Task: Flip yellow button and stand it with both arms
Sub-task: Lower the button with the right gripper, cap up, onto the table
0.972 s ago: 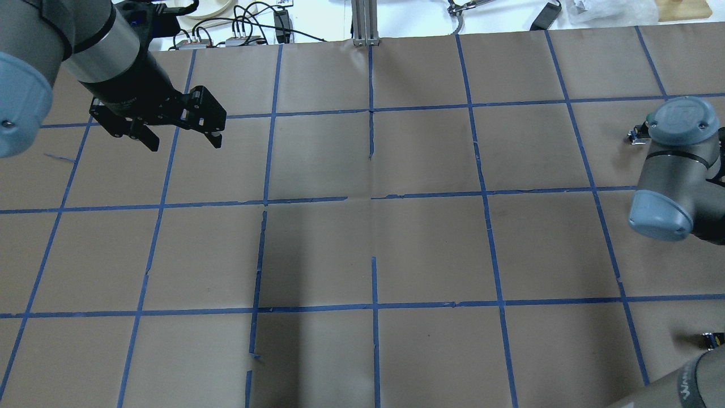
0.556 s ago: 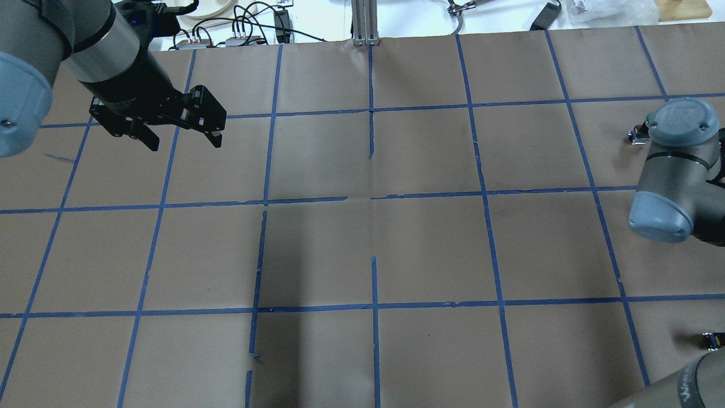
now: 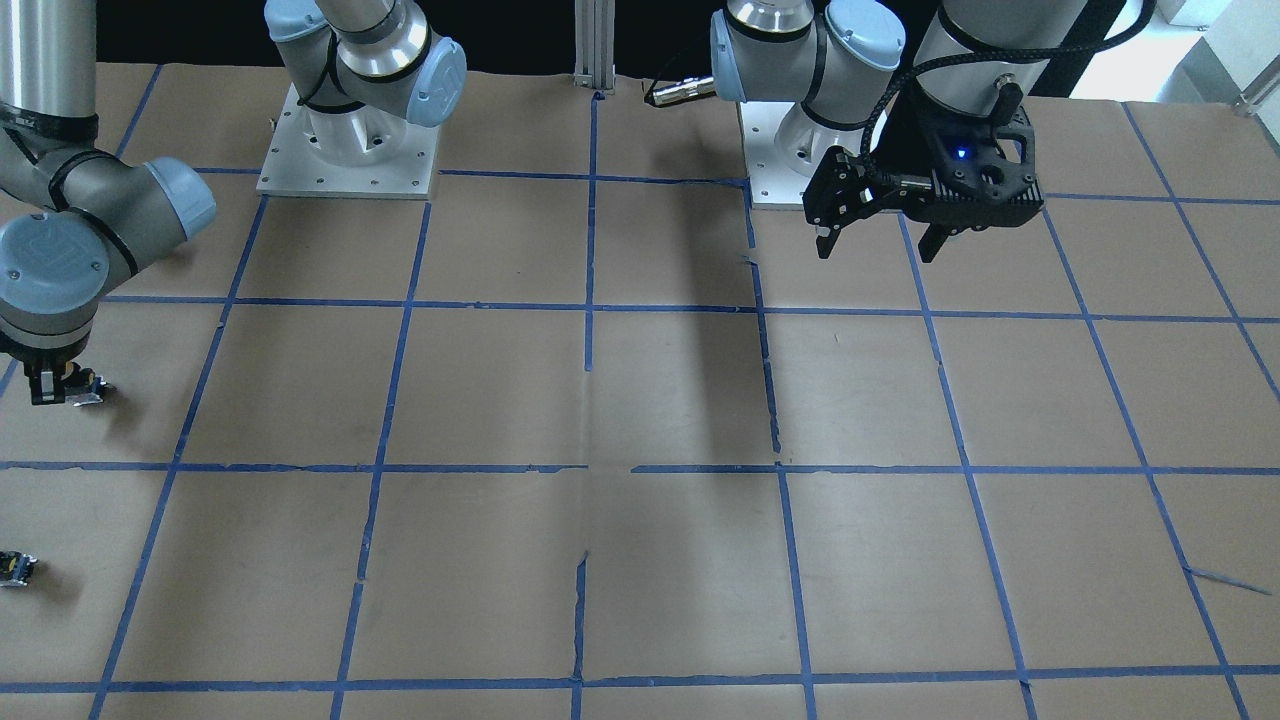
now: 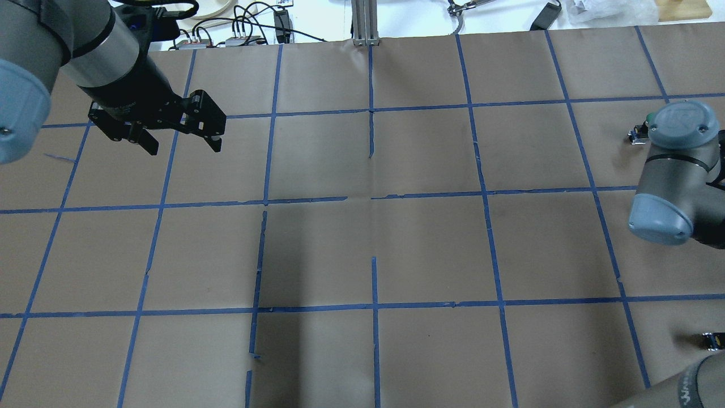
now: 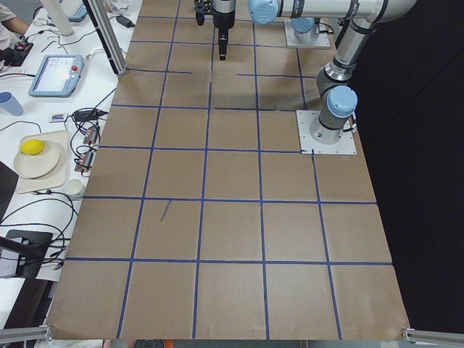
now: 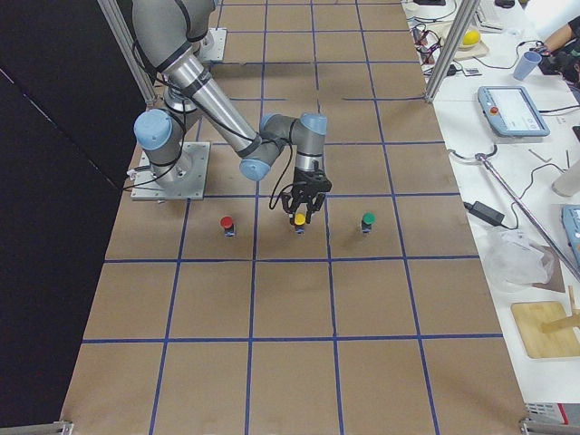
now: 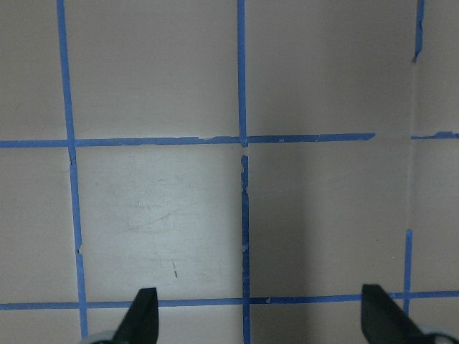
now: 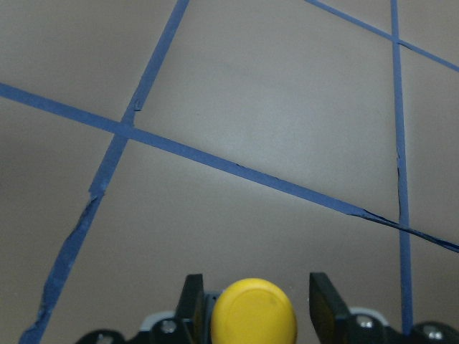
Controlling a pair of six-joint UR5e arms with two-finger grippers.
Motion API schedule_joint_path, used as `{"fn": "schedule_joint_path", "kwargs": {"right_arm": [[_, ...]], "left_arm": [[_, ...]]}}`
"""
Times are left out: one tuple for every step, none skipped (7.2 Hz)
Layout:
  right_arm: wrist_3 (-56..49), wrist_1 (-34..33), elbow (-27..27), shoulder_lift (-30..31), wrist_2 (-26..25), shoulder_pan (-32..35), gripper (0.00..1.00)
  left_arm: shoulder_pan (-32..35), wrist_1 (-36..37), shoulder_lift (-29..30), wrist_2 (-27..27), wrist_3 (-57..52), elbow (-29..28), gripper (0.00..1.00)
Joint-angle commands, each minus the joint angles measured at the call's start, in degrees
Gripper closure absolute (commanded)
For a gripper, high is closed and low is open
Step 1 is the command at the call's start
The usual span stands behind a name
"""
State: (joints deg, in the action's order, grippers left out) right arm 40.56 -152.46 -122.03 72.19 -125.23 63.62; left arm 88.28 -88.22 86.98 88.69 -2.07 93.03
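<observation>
— Yellow button [image 8: 253, 312]: where does it sit?
— Right between the two fingers [image 8: 191, 297] of the right hand [image 6: 301, 212]. It stands cap up, and its round yellow top faces that wrist's camera.
— Is the right hand clenched on it?
— No. The fingers stand close on either side of the cap, with a narrow gap at each edge. The button's body is hidden under the cap.
— How is that hand posed?
— It points down at the tabletop [image 4: 430, 249] from the end of the right arm [image 6: 213, 95], with the wrist at a slant above the button.
— Is anything else near that hand?
— A red-capped button [image 6: 227, 223] stands to one side of it and a green-capped button [image 6: 367, 220] to the other. Both are upright and clear of the fingers, and they form a row with the yellow one.
— And the left hand [image 4: 185, 149]?
— Released, with its fingers spread wide. It hangs above the tabletop with its fingertips pointing down, well apart from the right hand and the button.
— What lies under it?
— Brown paper crossed by blue tape lines [image 7: 242, 215]. One crossing of the lines lies just ahead of its fingertips.
</observation>
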Motion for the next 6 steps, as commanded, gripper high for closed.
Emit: {"fn": "schedule_joint_path", "kwargs": {"right_arm": [[-6.42,0.50,0.56,3.56,0.34,0.10,0.02],[-7.06,0.85,0.48,4.01,0.25,0.10,0.00],[-9.33,0.76,0.57,4.54,0.77,0.19,0.00],[-9.44,2.16,0.92,5.50,3.21,0.45,0.00],[-9.53,8.43,2.57,7.86,5.41,0.54,0.00],[-9.79,21.46,5.98,10.32,8.91,1.58,0.00]], "left_arm": [[0.05,0.33,-0.06,-0.10,-0.04,0.13,0.00],[0.05,0.51,0.03,-0.19,0.05,-0.04,0.00],[0.05,0.51,0.03,-0.10,-0.04,0.13,0.00],[0.05,0.60,0.03,-0.10,0.05,0.13,0.00],[0.05,0.60,0.12,-0.19,0.05,0.04,0.00],[0.05,0.60,0.12,-0.19,0.05,0.04,0.00]]}}
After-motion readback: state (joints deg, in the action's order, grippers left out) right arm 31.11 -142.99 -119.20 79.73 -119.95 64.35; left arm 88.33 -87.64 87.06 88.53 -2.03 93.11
